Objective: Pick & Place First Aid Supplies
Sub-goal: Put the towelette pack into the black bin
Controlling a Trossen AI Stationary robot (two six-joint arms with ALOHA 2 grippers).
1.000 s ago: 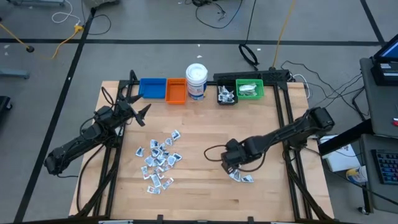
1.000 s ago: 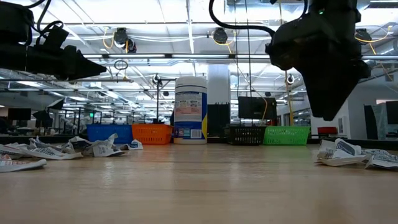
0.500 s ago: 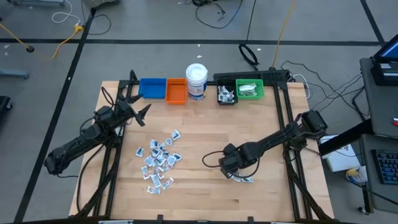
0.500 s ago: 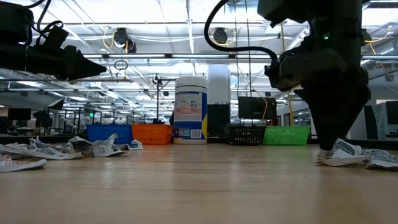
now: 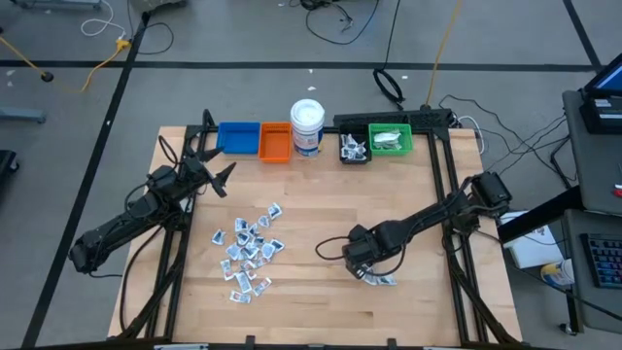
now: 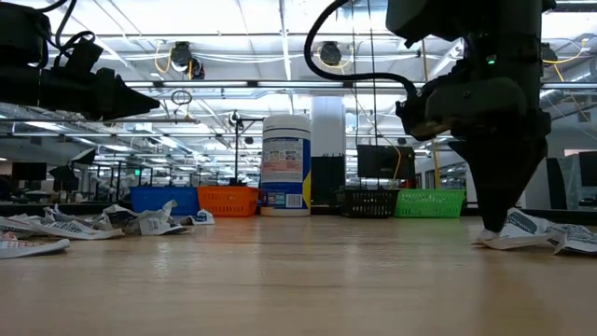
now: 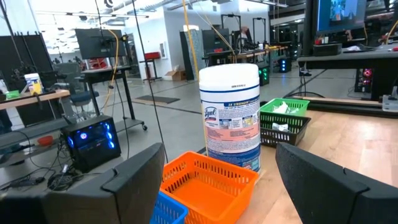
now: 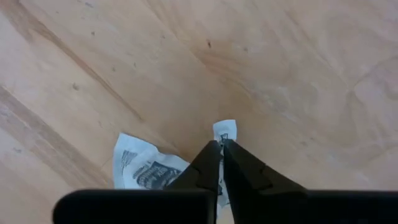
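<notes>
1. At the table's near right area, you see the right gripper (image 5: 366, 273) lowered to the light wooden table (image 5: 321, 194), its two dark fingers (image 8: 239, 168) pressed together on a small white printed wrapped packet (image 8: 224, 130) whose edge sticks out just past the fingertips.
2. Just beside that pincer, touching the held one, a second crumpled white packet with dark print (image 8: 142, 163) lies flat on the wood.
3. In the low view, you see more flat packets (image 6: 536, 231) lying on the table just beside the pincer's tip.
4. Well apart from the right pincer, toward the left arm, a loose scatter of white and light-blue packets (image 5: 249, 248) lies on the table.
5. Far from the right pincer, along the table's back edge, you find a blue rectangular bin (image 5: 238, 137), an orange bin (image 5: 275, 142), a white cylindrical jar with a blue label (image 5: 307, 126), a black bin (image 5: 353, 148) and a green bin (image 5: 391, 140); the last two hold packets.
6. The left gripper (image 5: 220, 167) hangs above the table near the blue bin, fingers spread wide with nothing between them.
</notes>
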